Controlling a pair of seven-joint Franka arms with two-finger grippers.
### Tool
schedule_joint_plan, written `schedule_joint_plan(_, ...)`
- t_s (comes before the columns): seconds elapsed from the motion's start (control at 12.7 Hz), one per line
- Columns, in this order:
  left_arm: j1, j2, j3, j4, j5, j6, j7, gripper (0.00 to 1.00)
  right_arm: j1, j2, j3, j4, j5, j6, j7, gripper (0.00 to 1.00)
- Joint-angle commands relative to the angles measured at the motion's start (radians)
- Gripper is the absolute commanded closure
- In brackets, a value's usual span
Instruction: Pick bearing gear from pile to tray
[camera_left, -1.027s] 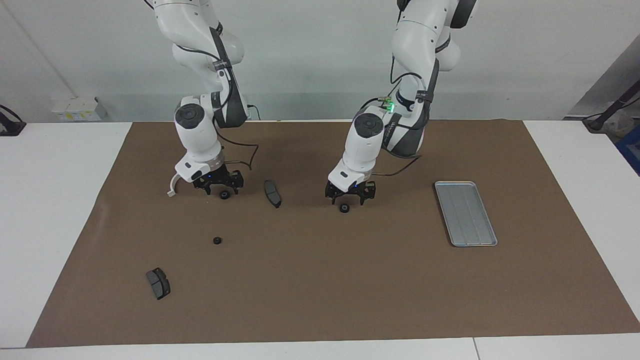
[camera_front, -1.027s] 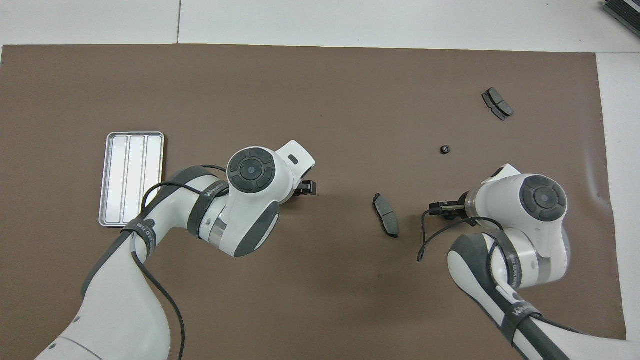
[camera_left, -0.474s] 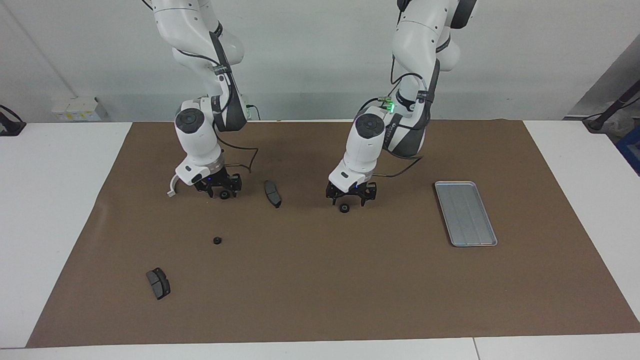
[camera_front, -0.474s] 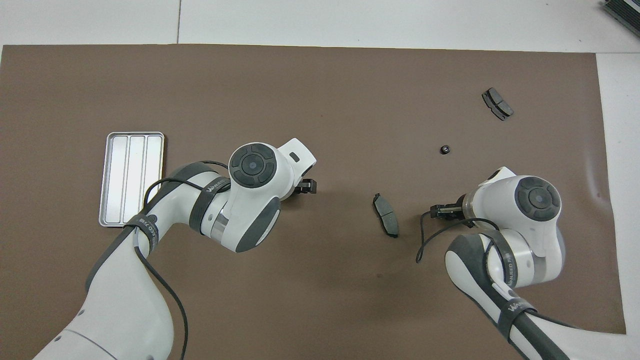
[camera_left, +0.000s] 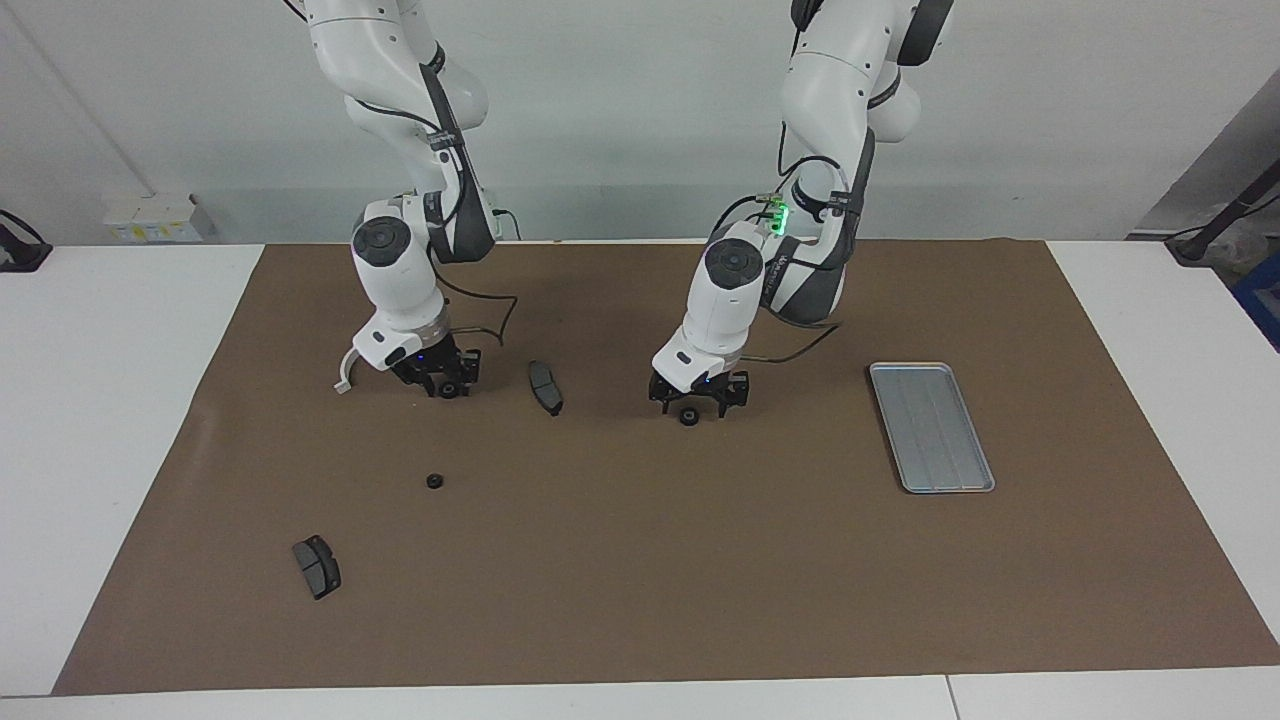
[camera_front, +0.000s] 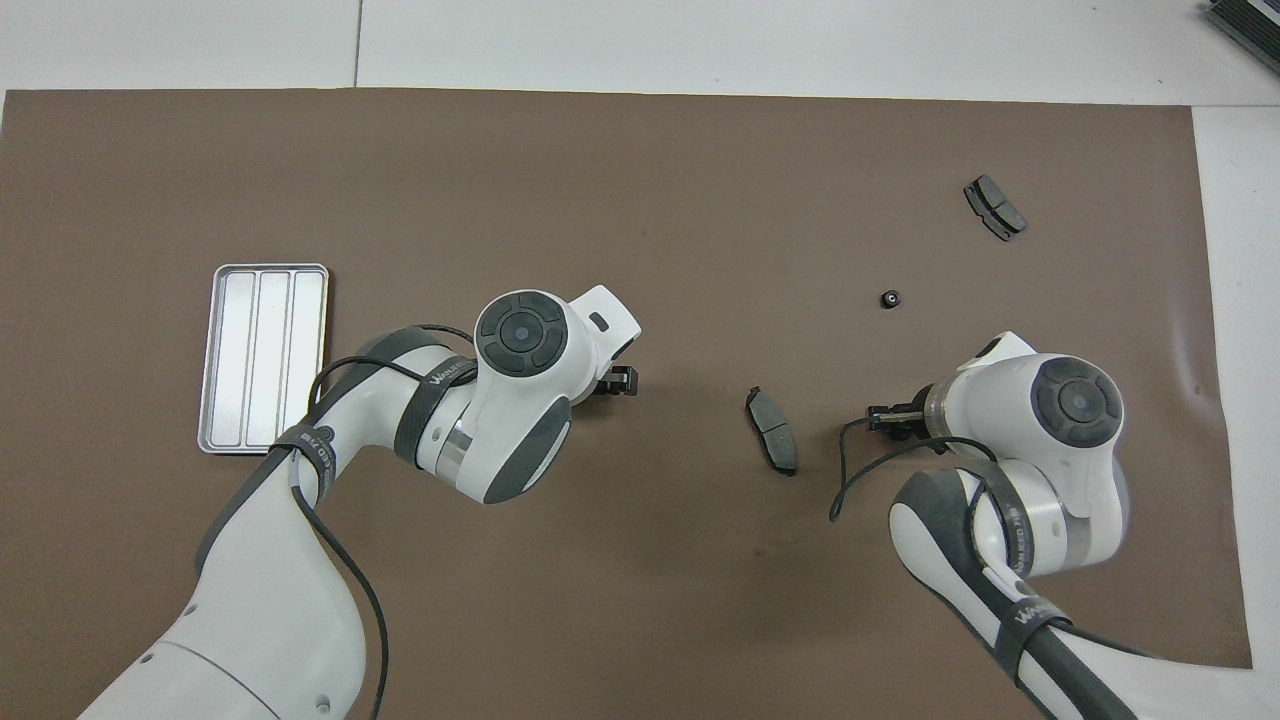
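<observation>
Small black round bearing gear (camera_left: 688, 417): on brown mat, between left gripper's (camera_left: 699, 396) spread fingers, ungrasped; likely light, rigid, roll-prone, best pinched across rim; right gripper (camera_left: 440, 380) low over another, grip unclear.

The tray (camera_left: 931, 426) lies toward the left arm's end of the surface (camera_left: 640, 560); well apart from the tray, toward the right arm's end, lies the pile (camera_left: 434, 481).
</observation>
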Motion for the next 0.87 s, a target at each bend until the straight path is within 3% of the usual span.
schedule_joint_plan(0.0, -0.015, 0.019, 0.012, 0.025, 0.007, -0.013, 0.012, 0.12, -0.011, 0.003, 0.009, -0.015, 0.02, 0.046, -0.011, 0.45)
schedule_joint_plan(0.16, -0.024, 0.024, 0.012, 0.027, 0.007, -0.02, 0.012, 0.18, -0.01, 0.009, 0.01, -0.015, 0.02, 0.052, -0.011, 0.45)
schedule_joint_plan(0.47, -0.024, 0.024, 0.011, 0.028, -0.003, -0.026, 0.012, 0.44, -0.01, 0.009, 0.01, -0.015, 0.02, 0.046, -0.011, 0.59)
schedule_joint_plan(0.79, -0.021, 0.028, 0.011, 0.05, -0.01, -0.054, 0.012, 0.62, -0.007, 0.006, 0.01, -0.015, 0.02, 0.03, -0.01, 0.64)
